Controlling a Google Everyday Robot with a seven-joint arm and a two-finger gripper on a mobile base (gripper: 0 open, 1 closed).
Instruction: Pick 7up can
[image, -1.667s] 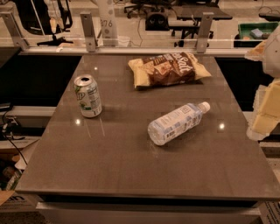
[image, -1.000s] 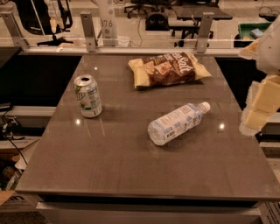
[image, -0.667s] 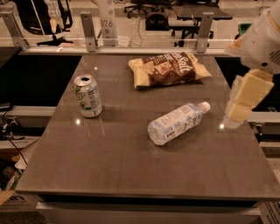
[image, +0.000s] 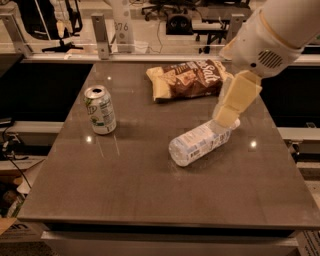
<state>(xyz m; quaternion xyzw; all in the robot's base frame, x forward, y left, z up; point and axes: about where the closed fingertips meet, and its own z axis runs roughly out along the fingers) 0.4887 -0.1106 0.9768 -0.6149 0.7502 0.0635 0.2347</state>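
Observation:
The 7up can (image: 100, 110) stands upright on the left part of the brown table (image: 150, 200). It is white and green with a silver top and pull-tab. My gripper (image: 227, 115) hangs from the white arm (image: 272, 37) that comes in from the upper right. It is over the cap end of a lying water bottle, far to the right of the can. Nothing shows in the gripper.
A clear plastic water bottle (image: 200, 142) lies on its side at the table's middle right. A brown chip bag (image: 187, 78) lies at the back middle. Metal posts (image: 100, 35) and a rail stand behind the table's far edge.
The arm has swung in from the right edge towards the left and over the table. The gripper now hangs above the bottle's cap end. The can, bottle and bag have not moved.

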